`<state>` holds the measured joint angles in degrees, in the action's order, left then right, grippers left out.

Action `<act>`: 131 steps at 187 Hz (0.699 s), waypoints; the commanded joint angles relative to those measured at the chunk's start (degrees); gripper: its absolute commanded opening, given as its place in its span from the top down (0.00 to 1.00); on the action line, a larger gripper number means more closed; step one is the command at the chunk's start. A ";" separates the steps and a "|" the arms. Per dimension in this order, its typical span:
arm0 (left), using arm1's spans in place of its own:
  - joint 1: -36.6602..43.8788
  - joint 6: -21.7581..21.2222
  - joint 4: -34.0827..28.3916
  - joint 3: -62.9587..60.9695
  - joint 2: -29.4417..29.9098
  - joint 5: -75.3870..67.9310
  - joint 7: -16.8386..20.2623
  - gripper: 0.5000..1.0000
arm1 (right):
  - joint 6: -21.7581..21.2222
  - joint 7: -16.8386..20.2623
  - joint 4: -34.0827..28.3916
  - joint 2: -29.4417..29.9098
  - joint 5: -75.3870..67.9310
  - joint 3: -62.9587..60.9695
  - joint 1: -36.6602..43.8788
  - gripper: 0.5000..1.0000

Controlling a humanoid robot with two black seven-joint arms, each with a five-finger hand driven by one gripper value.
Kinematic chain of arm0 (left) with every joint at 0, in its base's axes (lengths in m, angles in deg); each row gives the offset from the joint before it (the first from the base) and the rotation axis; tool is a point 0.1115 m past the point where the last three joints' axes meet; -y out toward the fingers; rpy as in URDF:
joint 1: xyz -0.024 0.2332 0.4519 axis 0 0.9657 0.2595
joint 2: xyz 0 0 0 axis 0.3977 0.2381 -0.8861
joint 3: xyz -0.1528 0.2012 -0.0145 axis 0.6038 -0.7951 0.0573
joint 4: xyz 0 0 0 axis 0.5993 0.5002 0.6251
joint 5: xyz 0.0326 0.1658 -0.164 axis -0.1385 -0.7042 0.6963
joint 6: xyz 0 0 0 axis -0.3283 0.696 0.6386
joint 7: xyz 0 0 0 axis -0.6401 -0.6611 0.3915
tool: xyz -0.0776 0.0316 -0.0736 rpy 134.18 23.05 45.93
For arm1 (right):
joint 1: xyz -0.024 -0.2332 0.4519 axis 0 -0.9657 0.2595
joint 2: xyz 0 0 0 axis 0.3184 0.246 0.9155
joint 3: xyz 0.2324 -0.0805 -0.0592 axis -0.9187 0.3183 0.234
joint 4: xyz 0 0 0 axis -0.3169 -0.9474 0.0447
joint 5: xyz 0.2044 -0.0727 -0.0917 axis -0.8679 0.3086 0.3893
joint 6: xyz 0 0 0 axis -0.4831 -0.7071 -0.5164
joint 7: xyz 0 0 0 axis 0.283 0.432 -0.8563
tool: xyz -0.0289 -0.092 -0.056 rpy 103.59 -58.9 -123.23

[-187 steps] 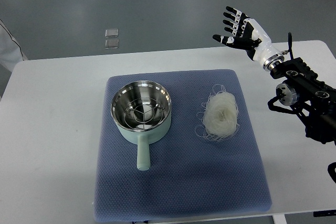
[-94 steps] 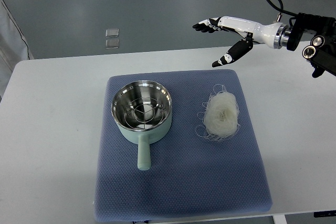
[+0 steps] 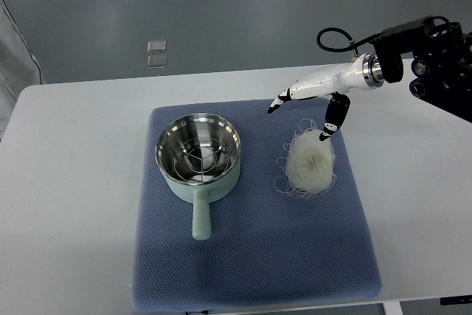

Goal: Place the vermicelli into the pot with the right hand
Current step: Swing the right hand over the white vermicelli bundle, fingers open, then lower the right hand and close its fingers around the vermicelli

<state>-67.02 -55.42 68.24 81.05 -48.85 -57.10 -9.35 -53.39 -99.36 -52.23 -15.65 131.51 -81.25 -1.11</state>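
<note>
**Right hand above the far edge of a vermicelli nest, with the pot alongside on a blue mat.**

The right hand point(image 3: 313, 97) reaches in from the 3 o'clock edge with its fingers spread apart and holding nothing; the long fingers point(image 3: 284, 98) point toward 9 o'clock over the mat's far edge, while the thumb point(image 3: 330, 122) angles down, its tip at or just above the 12 o'clock rim of the vermicelli point(image 3: 310, 160), though contact cannot be confirmed. The vermicelli lies as a loose white nest on the blue mat point(image 3: 251, 256), to the 3 o'clock side of the pot point(image 3: 198, 154) and clear of it. The pot stands upright, pale green outside and steel inside, a wire rack visible within, its handle point(image 3: 200, 217) pointing to 6 o'clock. The mat rests on a white table point(image 3: 66, 182). The left arm does not appear.
</note>
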 commanded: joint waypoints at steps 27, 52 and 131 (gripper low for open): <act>0.02 0.00 0.00 -0.01 0.00 0.06 0.00 0.00 | 1.61 0.00 0.01 1.28 1.08 4.51 -1.06 0.16; 0.01 0.00 0.00 0.08 0.00 0.06 0.00 0.00 | 3.02 0.00 0.01 0.84 1.25 4.59 -3.44 0.16; 0.02 0.00 0.00 0.08 0.00 -0.02 0.00 0.00 | 5.57 0.09 0.36 -0.48 2.49 4.59 -6.87 0.17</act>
<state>-67.01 -55.43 68.24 81.13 -48.85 -57.08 -9.35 -48.06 -99.33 -51.94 -15.63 133.94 -76.58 -7.83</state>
